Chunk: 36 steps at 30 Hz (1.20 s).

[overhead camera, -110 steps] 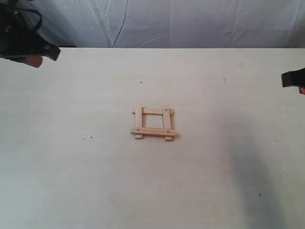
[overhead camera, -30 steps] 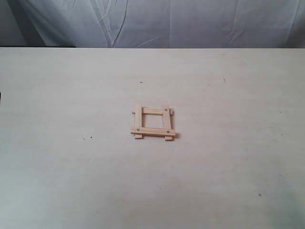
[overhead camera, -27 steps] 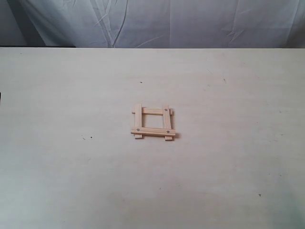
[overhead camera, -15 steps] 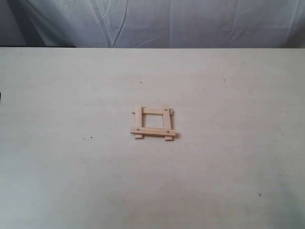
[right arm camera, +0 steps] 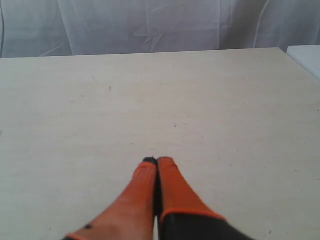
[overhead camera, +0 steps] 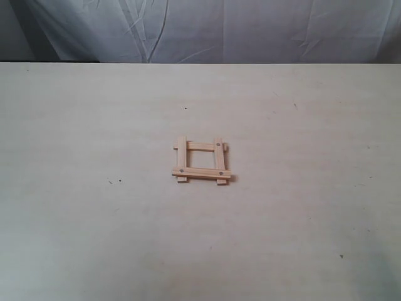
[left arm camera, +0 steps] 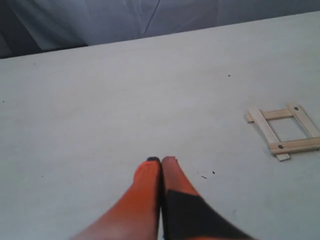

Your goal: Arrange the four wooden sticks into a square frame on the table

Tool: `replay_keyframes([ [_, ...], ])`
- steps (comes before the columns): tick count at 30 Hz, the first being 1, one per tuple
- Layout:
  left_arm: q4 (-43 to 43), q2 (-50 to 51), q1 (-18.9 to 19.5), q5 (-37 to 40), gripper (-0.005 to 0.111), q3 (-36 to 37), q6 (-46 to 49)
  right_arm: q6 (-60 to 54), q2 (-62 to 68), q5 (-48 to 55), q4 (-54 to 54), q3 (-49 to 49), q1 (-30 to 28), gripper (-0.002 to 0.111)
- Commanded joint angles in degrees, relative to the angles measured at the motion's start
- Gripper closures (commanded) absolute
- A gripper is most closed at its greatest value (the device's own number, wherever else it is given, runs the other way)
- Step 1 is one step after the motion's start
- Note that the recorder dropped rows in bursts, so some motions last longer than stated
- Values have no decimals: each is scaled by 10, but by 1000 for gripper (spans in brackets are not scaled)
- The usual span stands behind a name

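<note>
The four wooden sticks lie as a small square frame [overhead camera: 201, 160] in the middle of the table [overhead camera: 94, 125], ends overlapping and sticking out at the corners. The left wrist view also shows the frame [left arm camera: 283, 131], well off to one side of my left gripper [left arm camera: 160, 160]. That gripper is shut with nothing between its orange fingers. My right gripper [right arm camera: 157, 161] is likewise shut and empty above bare tabletop [right arm camera: 225, 100]; the frame is out of its view. Neither gripper appears in the exterior view.
A wrinkled pale grey cloth [overhead camera: 207, 28] hangs behind the table's far edge. A few tiny dark specks [overhead camera: 185, 108] mark the tabletop. A white edge [right arm camera: 306, 56] shows beyond the table corner in the right wrist view.
Both arms, seen at the left and right edges 3.7 s ago, have left the exterior view. The frame has not moved.
</note>
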Motion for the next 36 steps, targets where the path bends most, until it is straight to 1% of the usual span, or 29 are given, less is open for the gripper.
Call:
replay_keyframes([
  [1, 14, -104, 13, -60, 107, 89, -3, 2, -3, -7, 1, 3, -2, 108],
  [5, 27, -192, 13, -115, 107, 178, -3, 2, -3, -7, 1, 3, -2, 108],
  [8, 34, -237, 13, -157, 107, 233, -3, 2, -3, -7, 1, 3, -2, 108],
  [13, 38, -287, 23, -175, 107, 298, -3, 2, -3, -9, 1, 3, -2, 108],
  [18, 41, -313, 24, -180, 107, 303, -1, 2, -3, -9, 1, 3, -2, 108],
  [25, 50, -314, 24, -179, 107, 303, -1, 2, -3, -9, 1, 3, -2, 108],
  [27, 50, -314, 27, -179, 107, 303, -1, 2, -3, -9, 1, 3, -2, 108],
  [30, 44, -314, 46, -179, 107, 303, -1, 2, -3, -9, 1, 3, -2, 108],
  [36, 42, -314, 45, -177, 107, 303, -2, 2, -3, -7, 1, 3, -2, 108],
])
